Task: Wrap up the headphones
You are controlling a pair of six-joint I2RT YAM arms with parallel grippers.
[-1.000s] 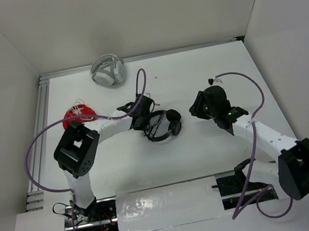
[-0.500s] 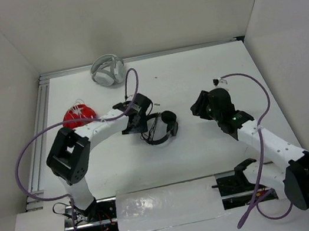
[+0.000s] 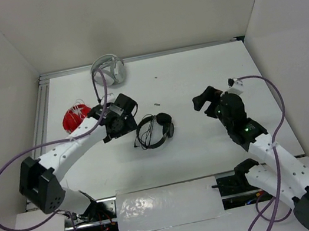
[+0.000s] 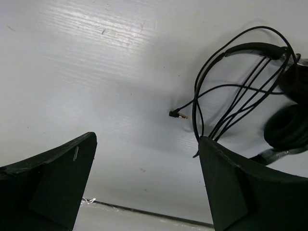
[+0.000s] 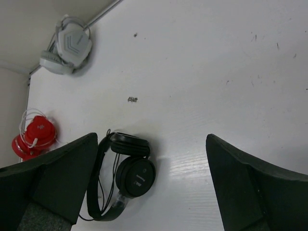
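Note:
The black headphones lie flat on the white table with their thin cord looped across the headband. Nothing holds them. My left gripper is open just left of them. In the left wrist view the cord and its plug lie beyond the right finger, and an earcup shows at the right edge. My right gripper is open and well to the right, looking across the table toward the left with bare table between its fingers.
Bulky white headphones rest at the back edge of the table. A red earphone bundle sits at the left by the metal rail. A small speck of debris lies behind the black headphones. White walls enclose the table.
Both grippers opened and drew away from the headphones, the left one back to the left and the right one toward the right. The headphones now lie free, shifted slightly left.

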